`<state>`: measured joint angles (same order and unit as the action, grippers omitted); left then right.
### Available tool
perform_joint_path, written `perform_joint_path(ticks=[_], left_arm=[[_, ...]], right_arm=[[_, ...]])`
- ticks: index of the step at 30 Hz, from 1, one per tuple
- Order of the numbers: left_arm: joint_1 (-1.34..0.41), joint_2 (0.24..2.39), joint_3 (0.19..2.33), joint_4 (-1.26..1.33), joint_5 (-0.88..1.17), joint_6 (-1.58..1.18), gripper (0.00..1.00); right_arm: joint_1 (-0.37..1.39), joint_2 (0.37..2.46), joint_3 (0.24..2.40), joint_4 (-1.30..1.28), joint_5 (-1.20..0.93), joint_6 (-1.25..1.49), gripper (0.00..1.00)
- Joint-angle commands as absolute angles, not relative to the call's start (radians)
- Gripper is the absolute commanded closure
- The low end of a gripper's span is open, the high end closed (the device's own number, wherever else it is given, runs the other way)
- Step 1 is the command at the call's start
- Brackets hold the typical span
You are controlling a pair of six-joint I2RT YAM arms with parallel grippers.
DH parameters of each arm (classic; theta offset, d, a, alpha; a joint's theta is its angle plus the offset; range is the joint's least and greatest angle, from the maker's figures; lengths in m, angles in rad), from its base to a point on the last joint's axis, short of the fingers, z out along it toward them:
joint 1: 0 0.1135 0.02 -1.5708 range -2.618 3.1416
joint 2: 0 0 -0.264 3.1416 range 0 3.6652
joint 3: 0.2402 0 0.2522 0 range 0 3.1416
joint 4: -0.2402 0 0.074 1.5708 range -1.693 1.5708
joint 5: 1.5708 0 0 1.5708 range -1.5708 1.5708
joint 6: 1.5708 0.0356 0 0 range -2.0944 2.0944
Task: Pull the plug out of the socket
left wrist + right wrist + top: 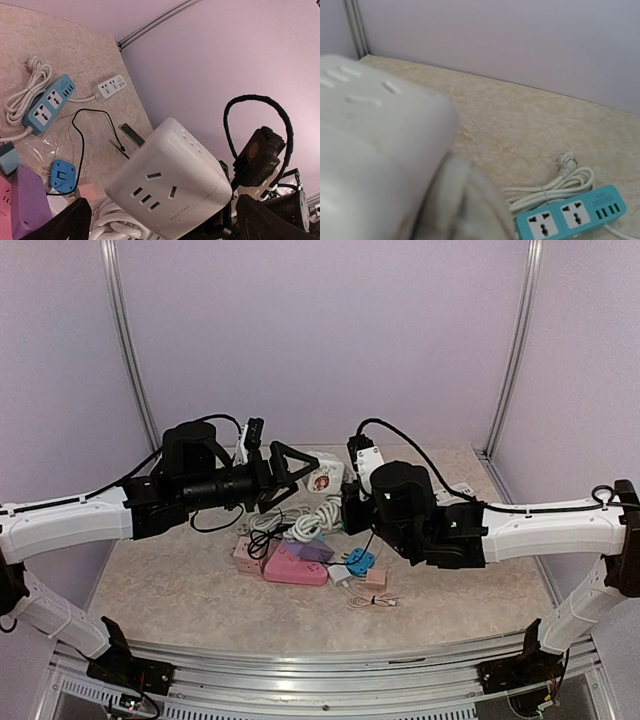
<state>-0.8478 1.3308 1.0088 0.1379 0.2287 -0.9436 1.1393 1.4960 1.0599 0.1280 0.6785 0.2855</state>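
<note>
Top, socket (325, 478): white cube, hanging raised above the table (470, 590), between the two grippers.
Top, left gripper (300, 467): hovering just beside the socket, jaws standing wide and grasping nothing.
Top, right gripper (347, 498): clenching the socket's plug from the right.
Top, pink strip (295, 567): lying on the table below, among white cable coils.
Left wrist, socket: tilting, its slotted faces turning toward the camera, sitting between the spread fingers (65, 222).
Left wrist, teal strip (49, 102): lying flat on the table beyond.
Right wrist, socket: filling the left side, blurred and very close.
Right wrist, teal strip: lying at lower right, coiled cable just behind.
</note>
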Motion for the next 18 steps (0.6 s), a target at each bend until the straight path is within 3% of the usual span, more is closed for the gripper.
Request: perform_joint_path(ticks=[1, 18], left_arm=[[-0.854, 1.367, 1.041, 0.198, 0.241, -1.032, 0.01], [-0.841, 1.419, 1.011, 0.275, 0.247, -1.206, 0.01]], right_arm=[[1.150, 1.525, 1.104, 0.158, 0.759, 0.261, 1.00], [1.196, 1.569, 1.121, 0.202, 0.857, 0.176, 1.00]])
